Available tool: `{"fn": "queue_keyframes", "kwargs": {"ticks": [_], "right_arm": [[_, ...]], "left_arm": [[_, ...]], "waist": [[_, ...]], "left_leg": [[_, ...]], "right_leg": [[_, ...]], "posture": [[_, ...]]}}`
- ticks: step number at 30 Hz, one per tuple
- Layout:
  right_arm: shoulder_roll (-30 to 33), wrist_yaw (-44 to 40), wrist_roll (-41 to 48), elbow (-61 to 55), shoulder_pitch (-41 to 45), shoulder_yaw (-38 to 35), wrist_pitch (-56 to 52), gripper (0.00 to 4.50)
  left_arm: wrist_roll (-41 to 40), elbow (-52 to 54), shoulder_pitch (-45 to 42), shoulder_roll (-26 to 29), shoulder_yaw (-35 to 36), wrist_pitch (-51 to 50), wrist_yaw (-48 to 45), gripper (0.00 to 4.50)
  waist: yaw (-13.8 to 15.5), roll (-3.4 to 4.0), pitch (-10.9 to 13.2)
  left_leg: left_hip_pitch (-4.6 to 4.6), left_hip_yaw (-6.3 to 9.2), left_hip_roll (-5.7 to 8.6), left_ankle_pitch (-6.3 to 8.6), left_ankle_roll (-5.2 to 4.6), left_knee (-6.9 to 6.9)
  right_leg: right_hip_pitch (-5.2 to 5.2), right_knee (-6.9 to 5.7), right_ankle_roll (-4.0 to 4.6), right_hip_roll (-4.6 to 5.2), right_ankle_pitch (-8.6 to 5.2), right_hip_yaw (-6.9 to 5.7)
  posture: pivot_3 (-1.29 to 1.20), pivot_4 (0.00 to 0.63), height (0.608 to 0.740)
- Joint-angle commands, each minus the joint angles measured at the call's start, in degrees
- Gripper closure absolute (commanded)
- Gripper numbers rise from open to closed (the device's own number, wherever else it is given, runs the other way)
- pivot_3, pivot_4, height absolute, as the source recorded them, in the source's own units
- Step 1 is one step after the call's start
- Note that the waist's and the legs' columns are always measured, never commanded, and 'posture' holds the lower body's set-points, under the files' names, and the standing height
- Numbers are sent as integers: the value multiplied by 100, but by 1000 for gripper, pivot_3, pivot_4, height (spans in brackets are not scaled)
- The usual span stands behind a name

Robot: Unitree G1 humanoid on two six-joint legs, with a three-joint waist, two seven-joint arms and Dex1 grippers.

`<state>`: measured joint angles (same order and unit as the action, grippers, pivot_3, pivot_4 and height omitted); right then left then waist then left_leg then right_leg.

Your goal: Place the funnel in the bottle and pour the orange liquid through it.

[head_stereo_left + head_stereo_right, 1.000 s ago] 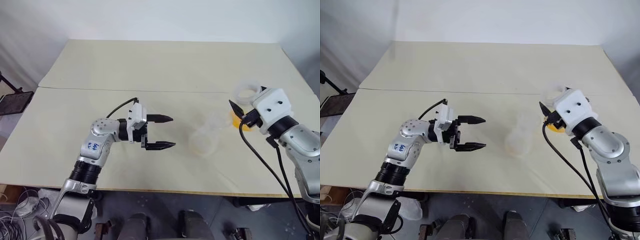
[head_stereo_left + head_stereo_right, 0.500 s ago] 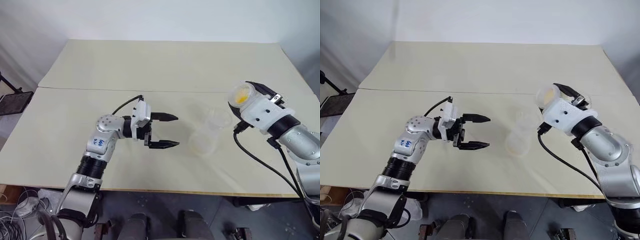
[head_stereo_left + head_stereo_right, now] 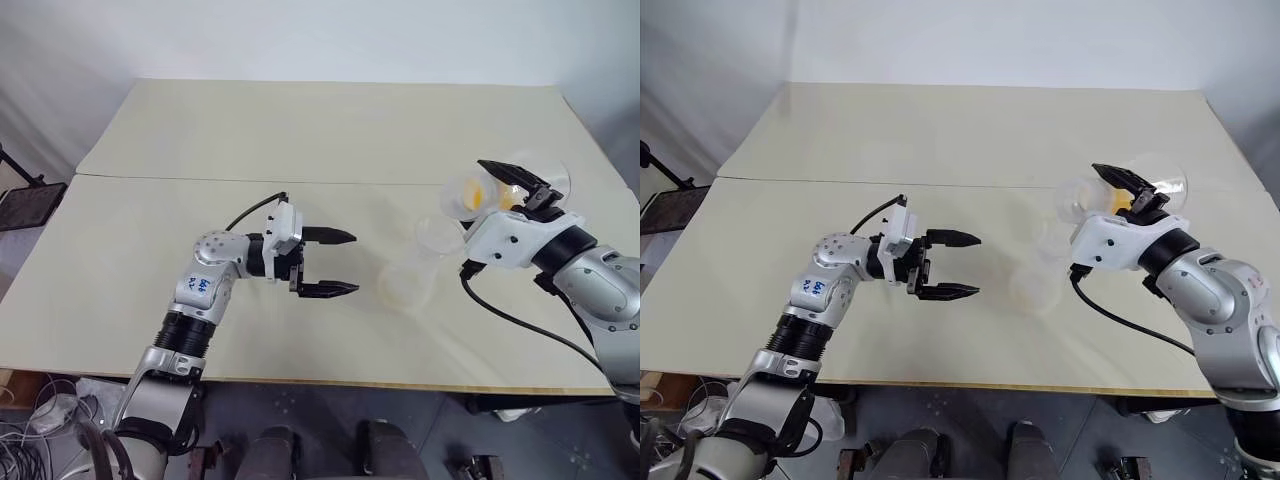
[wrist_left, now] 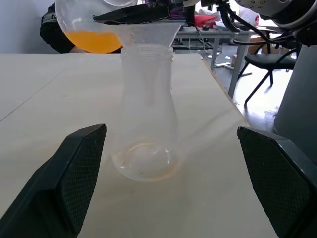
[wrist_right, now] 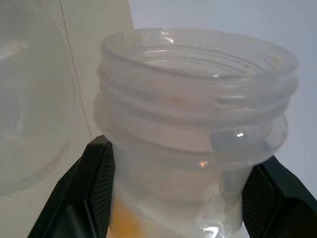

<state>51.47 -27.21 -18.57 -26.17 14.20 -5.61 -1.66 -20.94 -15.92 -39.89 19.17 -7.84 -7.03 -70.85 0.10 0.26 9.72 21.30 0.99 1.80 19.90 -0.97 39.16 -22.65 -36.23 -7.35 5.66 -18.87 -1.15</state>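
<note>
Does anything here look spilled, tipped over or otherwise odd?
Nothing looks spilled. The bottle stands upright on the table with the funnel in its neck. The right gripper holds a flask tipped on its side above the funnel, orange liquid still inside.

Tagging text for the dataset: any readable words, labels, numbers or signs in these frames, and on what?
Blue handwritten marks on the left arm's grey forearm shell: too small and blurred to read.
Bottle, funnel, flask of orange liquid and table: no text seen.
</note>
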Motion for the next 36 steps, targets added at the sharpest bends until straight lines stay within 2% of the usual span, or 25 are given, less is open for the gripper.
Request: {"fn": "queue_keyframes", "kwargs": {"ticks": [1,13,36], "right_arm": [[101,41,-164,-47,35,-236,234,1684],[328,229,-852,466,131,-304,936,1684],[483,383,-1322,941,478,-283,1780,1684]], "left_arm": [[-68,273,-5,45,76,-15,6,0],[-53,342,43,30,70,-22,39,0],[-35,248,-21,12,85,-2,60,0]], "waist": [[1,0,0],[-2,0,0],[-13,0,0]], "left_leg": [[0,0,0,0,0,0],[-1,-1,0,0,0,0],[-1,-2,0,0,1,1]], "right_leg": [[0,0,0,0,0,0],[0,-2,0,0,0,-5],[-1,-6,0,-1,0,-7]], "posture": [[0,150,740],[0,150,740],[0,150,740]]}}
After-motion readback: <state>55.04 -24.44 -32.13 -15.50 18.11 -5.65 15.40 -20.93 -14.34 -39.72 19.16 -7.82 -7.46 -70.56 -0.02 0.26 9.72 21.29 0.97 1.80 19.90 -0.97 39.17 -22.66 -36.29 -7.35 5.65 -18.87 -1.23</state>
